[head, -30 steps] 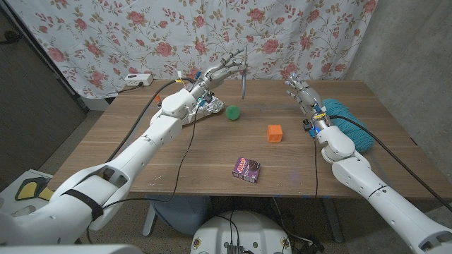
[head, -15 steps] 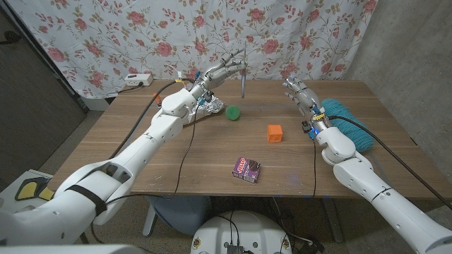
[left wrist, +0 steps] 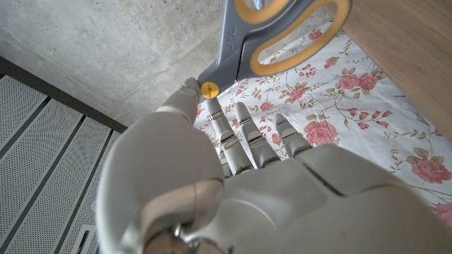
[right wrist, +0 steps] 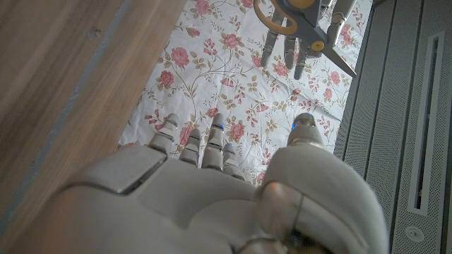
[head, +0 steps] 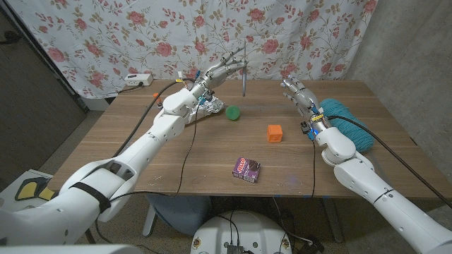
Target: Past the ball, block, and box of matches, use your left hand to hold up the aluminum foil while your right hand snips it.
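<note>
The crumpled aluminum foil sits on the far left part of the table, just beside the left forearm and a little left of the green ball; the orange block and the box of matches lie nearer the robot. Oddly, the left hand is not on the foil at all: it is raised above the table's far edge with a pair of scissors pinched in its fingers, blades pointing up, grey-and-yellow handles lowermost. So the foil lies below and behind that hand, back along its own arm. The right hand hovers over the far right side, holding nothing, fingers loosely spread and pointing away from the robot, well apart from both scissors and foil. To my eye the tool is in the wrong hand for the task; the scissors' upright long axis faces across toward the right hand, which would have to reach leftward for them.
</note>
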Available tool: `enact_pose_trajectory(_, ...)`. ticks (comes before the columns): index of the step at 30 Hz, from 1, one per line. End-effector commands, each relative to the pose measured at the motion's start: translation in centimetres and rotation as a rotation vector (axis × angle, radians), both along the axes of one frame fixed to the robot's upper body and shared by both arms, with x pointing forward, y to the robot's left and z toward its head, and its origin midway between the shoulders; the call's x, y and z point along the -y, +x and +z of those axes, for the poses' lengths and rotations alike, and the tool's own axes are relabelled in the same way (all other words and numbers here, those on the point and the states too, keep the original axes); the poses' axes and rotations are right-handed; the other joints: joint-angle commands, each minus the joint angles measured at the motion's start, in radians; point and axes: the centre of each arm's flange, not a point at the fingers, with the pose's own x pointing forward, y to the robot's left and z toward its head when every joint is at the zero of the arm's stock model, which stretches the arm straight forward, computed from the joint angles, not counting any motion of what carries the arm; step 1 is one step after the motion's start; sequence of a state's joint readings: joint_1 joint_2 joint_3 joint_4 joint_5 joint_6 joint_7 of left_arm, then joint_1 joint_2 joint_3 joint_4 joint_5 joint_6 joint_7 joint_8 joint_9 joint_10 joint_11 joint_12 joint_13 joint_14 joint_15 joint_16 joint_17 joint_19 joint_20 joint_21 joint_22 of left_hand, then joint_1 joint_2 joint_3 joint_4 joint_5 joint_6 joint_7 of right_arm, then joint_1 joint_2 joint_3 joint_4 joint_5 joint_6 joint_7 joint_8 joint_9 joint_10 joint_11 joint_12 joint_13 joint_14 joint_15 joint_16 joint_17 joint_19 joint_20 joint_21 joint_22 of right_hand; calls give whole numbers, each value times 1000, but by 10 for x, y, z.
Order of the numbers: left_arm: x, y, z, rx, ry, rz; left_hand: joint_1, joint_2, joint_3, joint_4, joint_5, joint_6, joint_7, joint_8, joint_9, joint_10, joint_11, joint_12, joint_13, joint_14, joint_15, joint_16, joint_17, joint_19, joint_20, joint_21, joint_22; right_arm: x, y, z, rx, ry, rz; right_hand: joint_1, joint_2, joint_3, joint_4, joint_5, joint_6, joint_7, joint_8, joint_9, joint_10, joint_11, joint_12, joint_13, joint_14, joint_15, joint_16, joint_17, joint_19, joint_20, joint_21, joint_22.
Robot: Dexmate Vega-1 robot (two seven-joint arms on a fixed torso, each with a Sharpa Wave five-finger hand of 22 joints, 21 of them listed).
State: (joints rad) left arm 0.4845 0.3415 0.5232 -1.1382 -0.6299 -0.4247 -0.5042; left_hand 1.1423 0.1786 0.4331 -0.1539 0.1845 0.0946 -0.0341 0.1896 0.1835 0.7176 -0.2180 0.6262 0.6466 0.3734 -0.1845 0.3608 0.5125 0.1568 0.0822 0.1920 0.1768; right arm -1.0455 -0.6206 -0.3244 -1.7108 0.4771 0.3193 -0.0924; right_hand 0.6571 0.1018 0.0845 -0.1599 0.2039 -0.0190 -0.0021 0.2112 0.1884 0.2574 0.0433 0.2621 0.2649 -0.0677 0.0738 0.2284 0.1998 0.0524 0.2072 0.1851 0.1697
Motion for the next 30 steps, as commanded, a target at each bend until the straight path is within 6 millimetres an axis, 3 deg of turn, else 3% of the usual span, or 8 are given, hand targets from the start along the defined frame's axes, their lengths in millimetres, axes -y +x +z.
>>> enact_pose_trajectory(1, 4, 3, 3, -12, -34, -68, -7, 6, 26, 29, 4, 6, -3, 7, 6, 6, -6, 6, 4, -14, -22, -12, 2, -6, -11, 0, 0, -5, -7, 3, -15, -42, 13, 17, 1, 9, 3, 4, 23, -17, 11, 4, -13, 7, -7, 6, -5, 29, -6, 3, -6, 5, 1, 2)
enact_pose_trajectory(10, 12, 6, 3, -28, -28, -109, -10, 6, 29, 31, 5, 9, -2, 8, 6, 5, -6, 5, 5, -14, -25, -15, 2, -11, -19, -1, -1, -9, -8, 4, -22, -71, 30, 17, 0, 16, 10, 5, 112, -56, 42, 16, -46, 27, -23, 14, -6, 47, -5, 3, -4, 5, 4, 2)
enact_pose_trajectory(16, 16, 8, 4, -39, -32, -146, -11, 5, 29, 32, 5, 11, -3, 8, 6, 4, -7, 4, 5, -13, -26, -16, 2, -13, -19, -1, -1, -12, -9, 5, -16, -74, 35, 26, 5, 28, 11, 6, 213, -109, 79, 29, -55, 31, -26, 21, -5, 46, -5, 3, 7, 6, 7, 3)
enact_pose_trajectory(21, 18, 10, 2, -52, -40, -174, -11, 5, 29, 32, 5, 13, -4, 9, 6, 5, -7, 4, 5, -13, -27, -17, 3, -14, -18, -1, -2, -15, -8, 4, -17, -80, 43, 32, 7, 33, 9, 7, 230, -130, 84, 33, -78, 34, -34, 24, -8, 50, -7, 2, 8, 6, 6, 2)
enact_pose_trajectory(25, 19, 11, 1, -60, -41, -190, -11, 5, 30, 31, 5, 14, -6, 9, 6, 4, -7, 4, 6, -12, -29, -17, 4, -14, -18, -1, -2, -17, -10, 5, -24, -93, 50, 35, 6, 36, 9, 7, 236, -123, 85, 35, -97, 44, -40, 26, -11, 58, -8, 2, 8, 6, 5, 2)
enact_pose_trajectory(27, 19, 12, 0, -61, -41, -191, -12, 6, 30, 32, 5, 15, -7, 9, 6, 4, -7, 4, 6, -12, -28, -16, 5, -14, -18, -1, -2, -19, -10, 6, -28, -101, 56, 35, 3, 37, 9, 7, 236, -100, 82, 36, -117, 57, -46, 27, -18, 66, -11, 2, 5, 7, 4, 2)
enact_pose_trajectory(30, 20, 13, -1, -60, -36, -183, -12, 6, 30, 32, 5, 15, -9, 9, 6, 5, -7, 5, 7, -11, -28, -16, 6, -13, -14, 0, -2, -21, -12, 8, -29, -135, 44, 30, -4, 36, 12, 6, 211, -90, 68, 38, -147, 68, -54, 28, -26, 66, -14, 3, -4, 8, 1, 2)
